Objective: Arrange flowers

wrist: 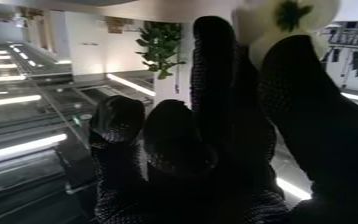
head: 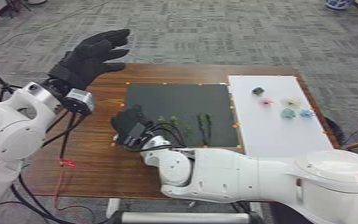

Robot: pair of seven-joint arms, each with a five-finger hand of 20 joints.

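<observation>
Clock centred on the dark mat, head view, 12 is away from the robot. Near to far:

- Right arm comes in from 4. Small green sprig near mat centre; longer dark green stem between 4 and 5, lying along the 12-6 line.
- Right hand at 9, over the mat's edge. Right wrist view: thumb and fingertips are open beside a pale flower, dark green centre facing the camera.
- White board at 3. Flower heads on it, near pair first: teal and blue just beside each other at 3; cream and pink between 2 and 3; dark one toward 2.
- Left hand between 10 and 11, raised near the table's far-left corner, fingers spread, nothing in them.

Handling, my read: pale flower is very light, petals soft and easy to crease, probably not slippery in fabric. Weight no issue, squeeze is. Best hold is the firm green base behind the petals, light pinch. Stems look thin, a bit springy; take them near mid-length or they'll swing. Likely step: picking up a bloom. Main risk: crushed petals or the head twisting in the pinch.
</observation>
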